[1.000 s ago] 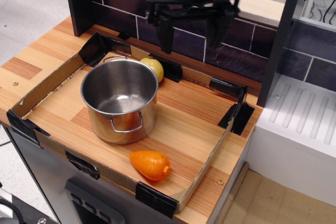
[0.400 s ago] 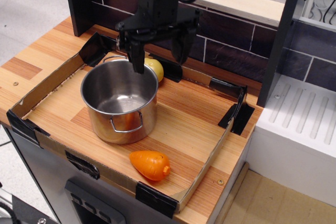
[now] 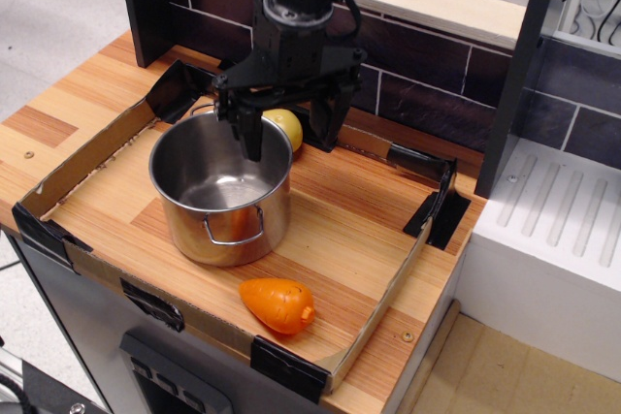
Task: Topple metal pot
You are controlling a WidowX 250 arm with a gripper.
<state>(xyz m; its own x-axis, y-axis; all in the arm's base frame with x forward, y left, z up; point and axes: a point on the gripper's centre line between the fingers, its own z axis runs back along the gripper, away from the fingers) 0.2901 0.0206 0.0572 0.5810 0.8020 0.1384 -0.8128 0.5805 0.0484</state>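
Gripper lowered since previous frames, jaws wide, straddling far rim of upright pot; toppling push is prepared.

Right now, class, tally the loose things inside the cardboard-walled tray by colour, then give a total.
Silver: 1, the shiny stainless-steel pot
Orange: 1, the orange carrot toy
Yellow: 1, the rounded yellow fruit toy behind the pot
Total: 3

Metal pot upright in tray (carrot in front).
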